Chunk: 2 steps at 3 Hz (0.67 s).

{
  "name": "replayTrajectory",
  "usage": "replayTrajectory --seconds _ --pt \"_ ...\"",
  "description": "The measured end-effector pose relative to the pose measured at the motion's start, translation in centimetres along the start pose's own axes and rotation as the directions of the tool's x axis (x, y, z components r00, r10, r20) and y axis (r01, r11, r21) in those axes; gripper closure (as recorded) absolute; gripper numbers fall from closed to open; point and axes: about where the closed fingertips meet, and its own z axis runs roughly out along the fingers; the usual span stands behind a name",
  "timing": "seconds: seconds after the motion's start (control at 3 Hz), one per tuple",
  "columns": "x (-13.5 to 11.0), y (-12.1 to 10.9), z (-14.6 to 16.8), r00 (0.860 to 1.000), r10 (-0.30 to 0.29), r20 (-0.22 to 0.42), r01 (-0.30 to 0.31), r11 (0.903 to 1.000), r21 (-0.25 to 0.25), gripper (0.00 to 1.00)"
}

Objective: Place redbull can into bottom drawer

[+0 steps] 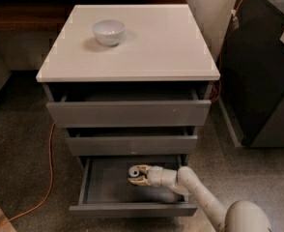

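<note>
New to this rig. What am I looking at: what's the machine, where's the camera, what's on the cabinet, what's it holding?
There is only one picture, from one camera. It looks down at the front of a grey drawer cabinet. Where the camera is mounted is not on record.

The white jointed thing at bottom right is the robot's single arm. Its gripper is inside the bottom drawer, which is pulled out furthest of the three.

The small silver ring at the gripper's tip is the top of the redbull can, seen from above. The can is gripped.

A white bowl stands on the white top. An orange cable runs along the floor on the left.
</note>
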Motion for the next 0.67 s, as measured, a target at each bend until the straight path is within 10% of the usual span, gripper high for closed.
replayTrajectory --seconds 0.67 --pt "3.8 0.0 1.9 1.0 0.025 -0.014 -0.025 0.9994 -0.023 0.98"
